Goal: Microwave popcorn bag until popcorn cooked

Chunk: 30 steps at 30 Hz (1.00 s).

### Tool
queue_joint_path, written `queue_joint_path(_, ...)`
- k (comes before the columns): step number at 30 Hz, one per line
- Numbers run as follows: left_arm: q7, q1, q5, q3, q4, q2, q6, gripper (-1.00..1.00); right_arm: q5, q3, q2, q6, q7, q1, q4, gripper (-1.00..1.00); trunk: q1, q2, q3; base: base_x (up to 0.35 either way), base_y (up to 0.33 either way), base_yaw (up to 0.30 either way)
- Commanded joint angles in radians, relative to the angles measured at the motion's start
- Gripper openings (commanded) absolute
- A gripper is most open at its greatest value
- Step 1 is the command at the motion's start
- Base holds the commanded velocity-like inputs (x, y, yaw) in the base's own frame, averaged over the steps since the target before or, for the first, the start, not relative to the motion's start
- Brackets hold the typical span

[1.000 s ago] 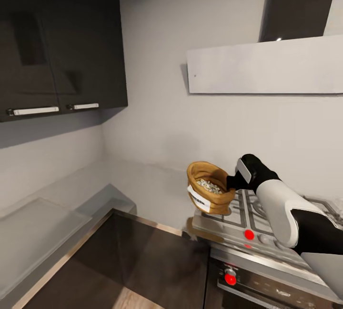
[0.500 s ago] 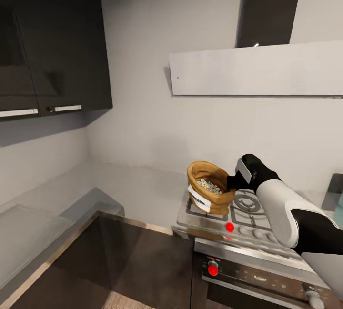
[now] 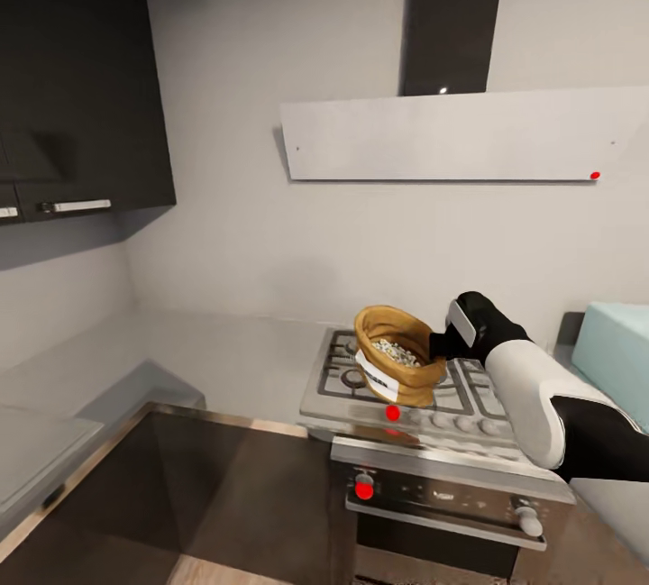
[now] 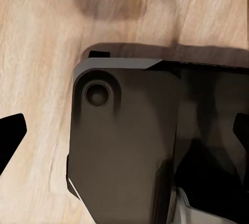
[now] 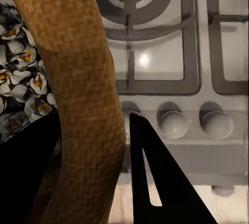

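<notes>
The orange-brown popcorn bag hangs in the air above the front of a gas hob, its white label facing the left. My right gripper is shut on the bag's rolled rim, with one black finger outside the rim. Whitish-yellow speckled popcorn fills the bag. A corner of the pale mint-blue microwave shows at the right edge. The grey countertop runs along the wall to the left. My left gripper is open, its dark fingertips far apart above the wood floor.
A steel oven with red-lit knobs stands under the hob. A wide grey hood hangs on the wall above. Dark wall cabinets fill the upper left. A dark cabinet front stands below the worktop. The hob's knobs lie below the bag.
The camera has swung right: cabinets and hob slid left in the picture and the microwave's corner came into view. The bag stays in my right gripper at the same spot ahead of me.
</notes>
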Motion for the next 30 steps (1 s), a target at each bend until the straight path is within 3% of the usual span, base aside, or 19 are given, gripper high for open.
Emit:
queue_joint_path(1, 0.001, 0.000, 0.001, 0.007, 0.000, -0.001, 0.000, 1.00, 0.000, -0.007, 0.001, 0.002, -0.005, -0.001, -0.001, -1.00, 0.000, 0.000, 0.000, -0.001, 0.000, -0.283)
queue_joint_path(30, 0.001, 0.000, 0.001, 0.007, 0.000, 0.001, 0.000, 1.00, -0.002, -0.007, -0.005, 0.001, -0.003, 0.000, -0.001, -1.00, 0.000, 0.000, 0.000, -0.013, 0.001, -0.284)
